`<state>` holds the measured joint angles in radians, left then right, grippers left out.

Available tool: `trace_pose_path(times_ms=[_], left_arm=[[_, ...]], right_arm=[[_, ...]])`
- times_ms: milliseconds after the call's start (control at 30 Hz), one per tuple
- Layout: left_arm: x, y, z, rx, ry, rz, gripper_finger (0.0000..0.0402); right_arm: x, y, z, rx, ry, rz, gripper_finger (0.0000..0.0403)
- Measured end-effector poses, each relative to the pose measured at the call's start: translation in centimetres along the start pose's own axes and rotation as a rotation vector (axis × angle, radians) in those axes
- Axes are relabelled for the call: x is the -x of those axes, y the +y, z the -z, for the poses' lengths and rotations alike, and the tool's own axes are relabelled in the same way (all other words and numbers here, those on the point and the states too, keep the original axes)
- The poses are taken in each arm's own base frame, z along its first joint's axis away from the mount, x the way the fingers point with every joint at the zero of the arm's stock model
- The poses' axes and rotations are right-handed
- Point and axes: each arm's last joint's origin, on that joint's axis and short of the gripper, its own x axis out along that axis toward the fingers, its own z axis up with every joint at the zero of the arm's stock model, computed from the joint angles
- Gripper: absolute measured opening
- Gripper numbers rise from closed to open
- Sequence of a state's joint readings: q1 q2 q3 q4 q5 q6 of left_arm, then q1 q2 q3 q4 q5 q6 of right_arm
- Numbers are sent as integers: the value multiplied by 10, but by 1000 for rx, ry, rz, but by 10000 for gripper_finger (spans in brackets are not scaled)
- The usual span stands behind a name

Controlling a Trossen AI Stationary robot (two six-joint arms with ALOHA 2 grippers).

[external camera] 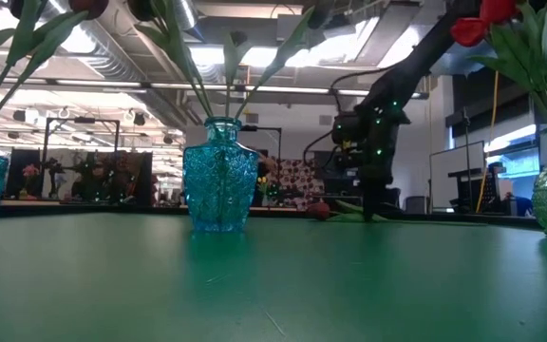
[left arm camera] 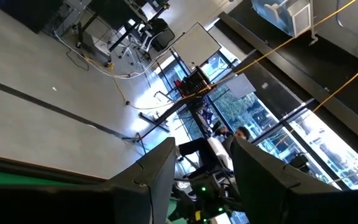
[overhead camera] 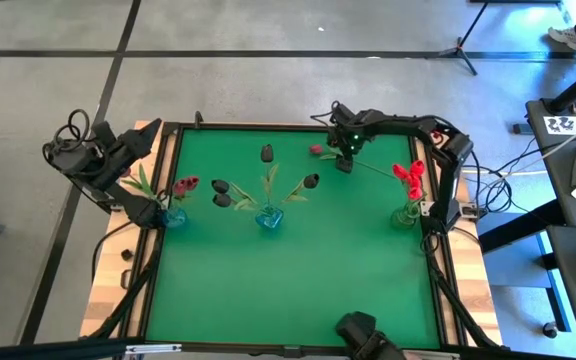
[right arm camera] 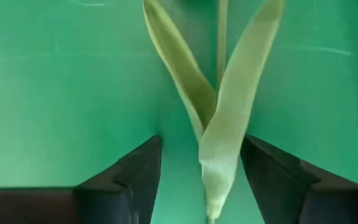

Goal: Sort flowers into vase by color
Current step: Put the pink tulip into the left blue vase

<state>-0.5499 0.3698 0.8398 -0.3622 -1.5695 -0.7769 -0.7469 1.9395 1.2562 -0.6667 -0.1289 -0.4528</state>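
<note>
A pink-maroon tulip lies flat on the green table near the far edge, with its head [overhead camera: 316,150] toward the left and its stem [overhead camera: 373,166] running right. My right gripper [overhead camera: 344,162] is down at the table over it, open. Its fingers [right arm camera: 132,177] stand on either side of the tulip's pale leaves [right arm camera: 222,112]. Three vases stand in a row. The left blue vase [overhead camera: 173,217] holds pink-maroon tulips, the middle blue vase [overhead camera: 269,218] near-black ones, and the right clear vase [overhead camera: 405,215] red ones. My left gripper [overhead camera: 146,135] waits, open, raised at the table's far-left corner.
The red tulips [overhead camera: 408,172] lean out of their vase close to my right arm's elbow. The middle vase [external camera: 219,176] stands large in the low view, with my right gripper [external camera: 373,201] behind it. The near half of the table is bare green mat.
</note>
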Motion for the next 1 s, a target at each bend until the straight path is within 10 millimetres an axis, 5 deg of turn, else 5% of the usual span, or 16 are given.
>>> trace_pose_path(times_ms=[200, 467, 633, 833, 1000], left_arm=[[0, 0, 0, -2, 11, 11, 153], [0, 0, 1, -16, 14, 14, 153], [0, 0, 2, -17, 33, 33, 153], [0, 0, 2, -106, 43, 46, 153], [1, -9, -3, -203, 133, 193, 153]], right_arm=[[-9, 0, -2, 5, 4, -4, 159], [-10, 0, -3, -12, -5, 8, 19], [5, -2, -9, -40, -31, 47, 25], [101, 5, -26, -114, -270, 135, 7], [197, 37, -22, -176, -563, 166, 15]])
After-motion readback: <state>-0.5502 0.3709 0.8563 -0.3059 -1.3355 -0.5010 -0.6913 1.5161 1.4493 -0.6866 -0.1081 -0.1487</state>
